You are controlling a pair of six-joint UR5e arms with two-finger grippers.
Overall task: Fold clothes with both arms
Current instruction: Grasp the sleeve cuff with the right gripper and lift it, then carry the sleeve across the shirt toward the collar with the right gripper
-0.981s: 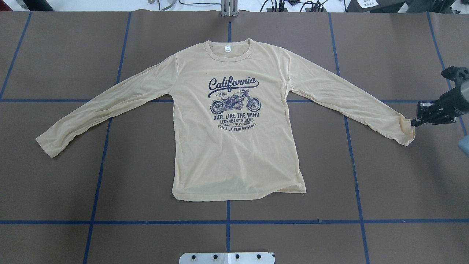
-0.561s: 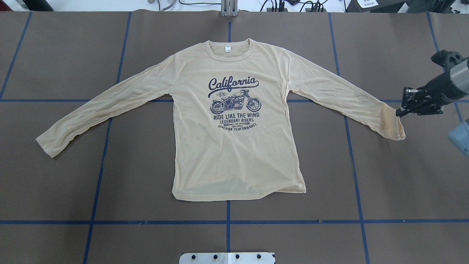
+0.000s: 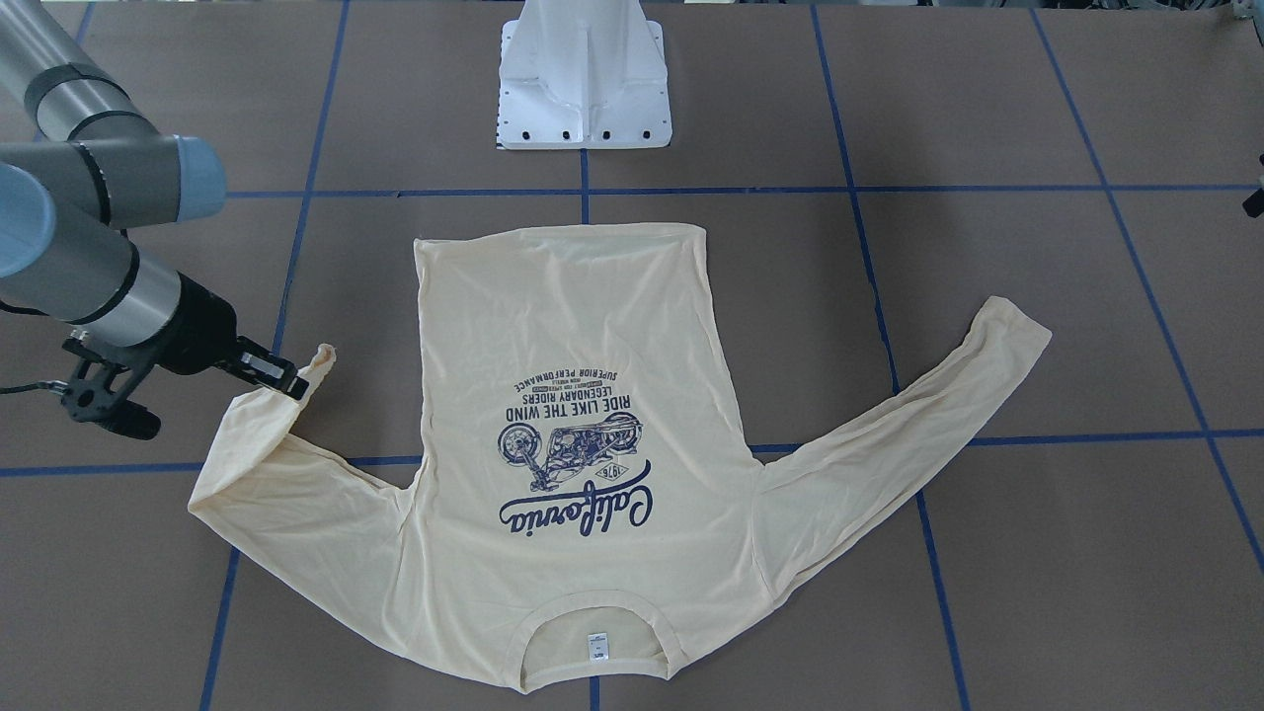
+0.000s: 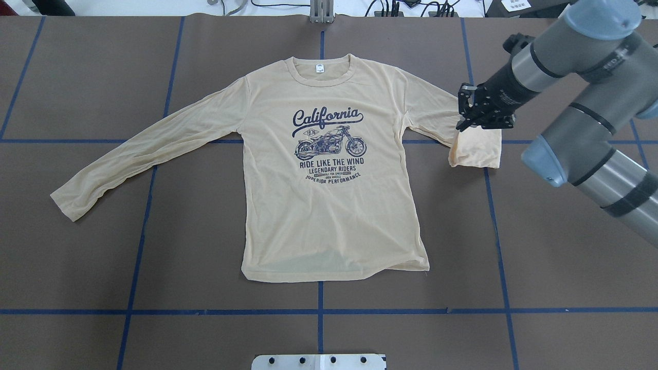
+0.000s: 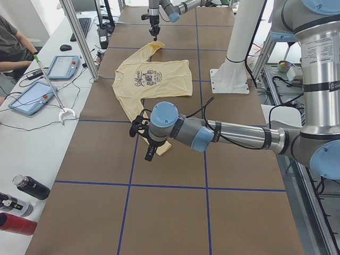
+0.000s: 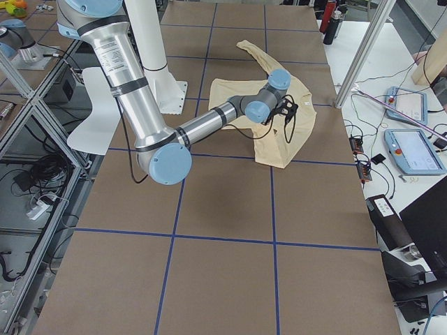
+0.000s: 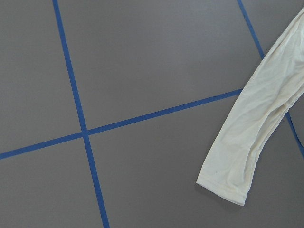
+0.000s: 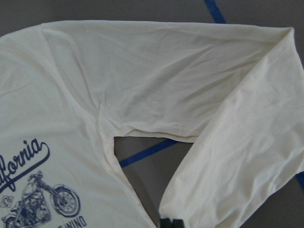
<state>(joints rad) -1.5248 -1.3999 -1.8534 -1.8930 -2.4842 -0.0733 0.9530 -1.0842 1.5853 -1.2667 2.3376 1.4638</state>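
Pale cream-yellow long-sleeved T-shirt (image 4: 329, 216) lies flat, print up, at the centre of the brown tabletop (image 4: 514, 231). Its neck points to the far edge and its hem to the robot's edge. Blue tape lines (image 4: 318, 311) grid the tabletop.

Navy print (image 4: 329, 146), top to bottom: script "California", a small "1976" badge, a motorcycle, "RIDE LIKE THE WIND", "LEGENDARY RIDERS", then two tiny lines too small to read, then curved "SUPERIOR PERFORMANCE". White neck label (image 4: 320, 68) sits inside the ribbed collar; its text is illegible.

Right end effector (image 4: 461, 126) is clamped on the cuff of the right-side sleeve (image 4: 475, 149), fingers pinched together w/ fabric between. That sleeve is doubled back on itself: the upper part is flat on the tabletop, the lower part is folded over it, and the cuff is lifted near the shoulder. In the right wrist view the fold hangs just in front of the fingertips, w/ the armpit gap and "California" behind.

Left-side sleeve (image 4: 128, 154) is stretched out flat toward the tabletop's left edge, its cuff on bare tabletop beside a tape crossing. Left end effector (image 5: 143, 133) shows properly only in the left side view, apparently hovering over that cuff. Its fingers are apart.
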